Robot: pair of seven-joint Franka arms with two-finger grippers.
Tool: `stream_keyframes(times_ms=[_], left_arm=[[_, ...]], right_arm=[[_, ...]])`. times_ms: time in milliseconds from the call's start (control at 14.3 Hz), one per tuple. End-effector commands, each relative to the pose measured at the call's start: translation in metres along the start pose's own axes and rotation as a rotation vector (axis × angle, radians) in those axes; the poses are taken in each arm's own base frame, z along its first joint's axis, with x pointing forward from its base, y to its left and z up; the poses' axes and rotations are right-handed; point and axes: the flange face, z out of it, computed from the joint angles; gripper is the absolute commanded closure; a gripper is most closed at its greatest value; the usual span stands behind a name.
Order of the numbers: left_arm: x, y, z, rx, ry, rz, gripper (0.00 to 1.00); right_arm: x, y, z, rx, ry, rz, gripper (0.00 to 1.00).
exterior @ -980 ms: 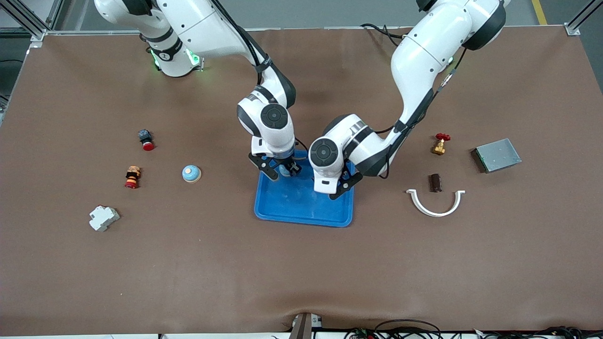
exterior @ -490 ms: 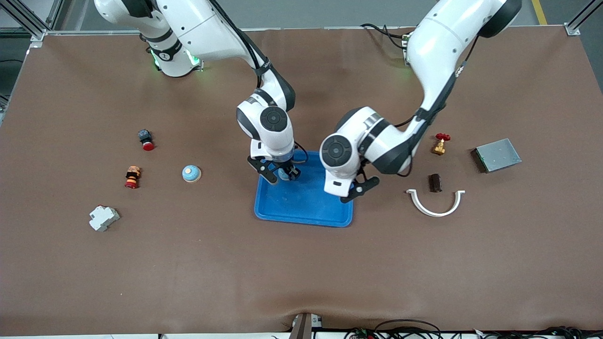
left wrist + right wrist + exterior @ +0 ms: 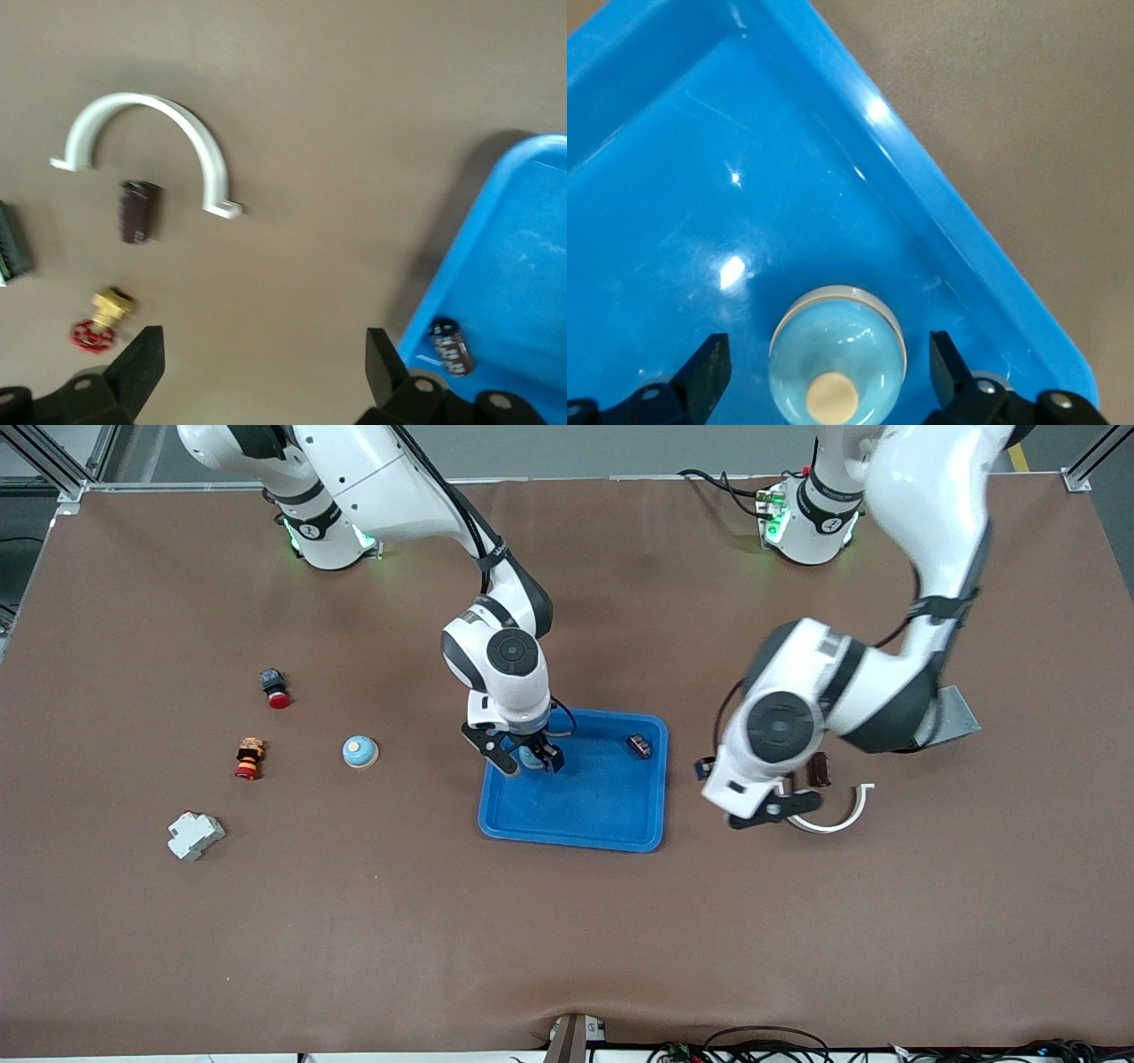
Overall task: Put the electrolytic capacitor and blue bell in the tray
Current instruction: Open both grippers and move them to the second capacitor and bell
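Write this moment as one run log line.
right pincer: open around blue bell in tray | left pincer: open, over table | capacitor: in tray

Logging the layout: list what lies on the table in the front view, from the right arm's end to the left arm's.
White switch block, orange-red button, black-red button, spare bell, blue tray, white clip, grey box.

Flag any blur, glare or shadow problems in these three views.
Front view: the left arm is motion-smeared around the left gripper, and the rest is sharp. Left wrist view: slightly streaked, so the white clamp and the dark capacitor on the table look soft. Right wrist view: sharp, with bright glare spots on the blue tray around the blue bell.
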Motion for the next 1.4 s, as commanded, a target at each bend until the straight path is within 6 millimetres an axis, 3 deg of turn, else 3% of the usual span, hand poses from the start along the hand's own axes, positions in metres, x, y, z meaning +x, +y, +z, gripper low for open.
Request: stream_keyframes(times_ms=[0, 140, 210, 420, 770, 980, 1331], left_arm=[[0.003, -0.072, -0.018, -0.047, -0.017, 0.096, 0.00], [0.010, -0.113, -0.017, -0.058, -0.007, 0.175, 0.00], [0.013, -0.130, -0.016, -0.066, 0.015, 0.181, 0.00], [0.009, -0.156, 0.009, -0.083, 0.075, 0.193, 0.00], [-0.003, -0.149, 0.054, -0.109, 0.160, 0.208, 0.00], [-0.001, -0.156, 0.083, -0.123, 0.165, 0.197, 0.00], [0.015, -0.163, 0.126, -0.152, 0.136, 0.184, 0.00]], right_arm=[[0.008, -0.012, -0.048, -0.024, 0.014, -0.012, 0.00], [0.036, -0.008, -0.083, -0.106, 0.007, -0.062, 0.00], [0.061, 0.000, -0.102, -0.131, -0.002, -0.091, 0.00], [0.132, 0.037, -0.144, -0.180, -0.046, -0.241, 0.00], [0.234, 0.127, -0.187, -0.140, -0.083, -0.430, 0.00], [0.267, 0.169, -0.181, -0.102, -0.072, -0.501, 0.00], [0.276, 0.203, -0.135, -0.024, -0.003, -0.554, 0.00]])
